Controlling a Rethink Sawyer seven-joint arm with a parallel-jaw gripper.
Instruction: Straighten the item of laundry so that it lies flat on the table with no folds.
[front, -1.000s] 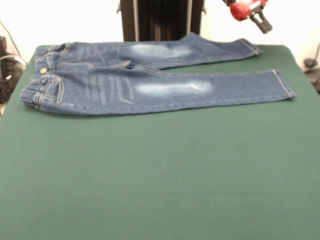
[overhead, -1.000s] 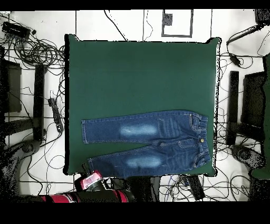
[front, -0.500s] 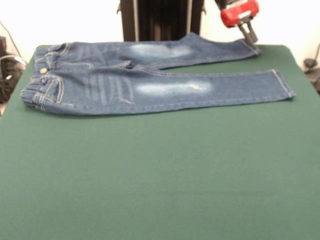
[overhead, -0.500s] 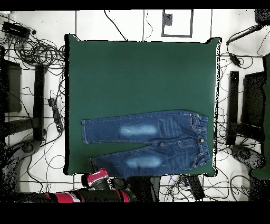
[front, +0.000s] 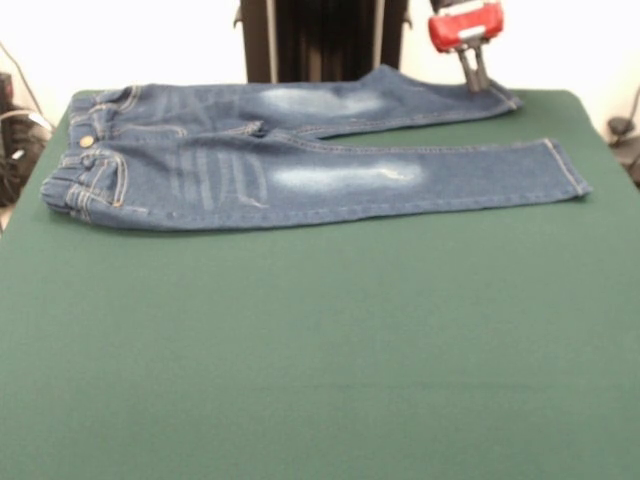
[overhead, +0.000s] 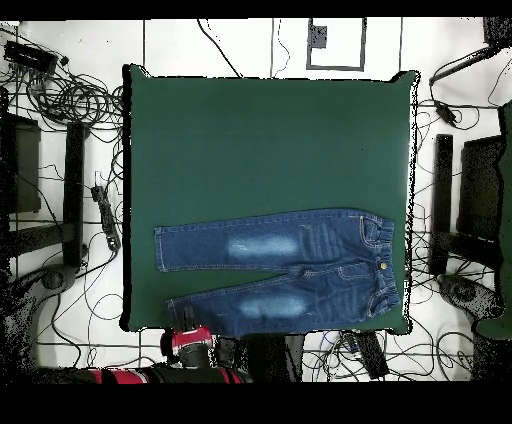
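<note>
Denim jeans (front: 300, 160) (overhead: 285, 270): I log them spread along the far edge of the table (front: 320, 360) (overhead: 270, 140) in the front view, waistband by the far-left corner, both legs running toward the right edge, slightly splayed. Gripper (front: 474, 78) (overhead: 190, 335): red body, dark fingers (front: 468, 70) pointing down over the cuff of the farther leg, close together with a slim gap; contact with the cloth I cannot tell.
</note>
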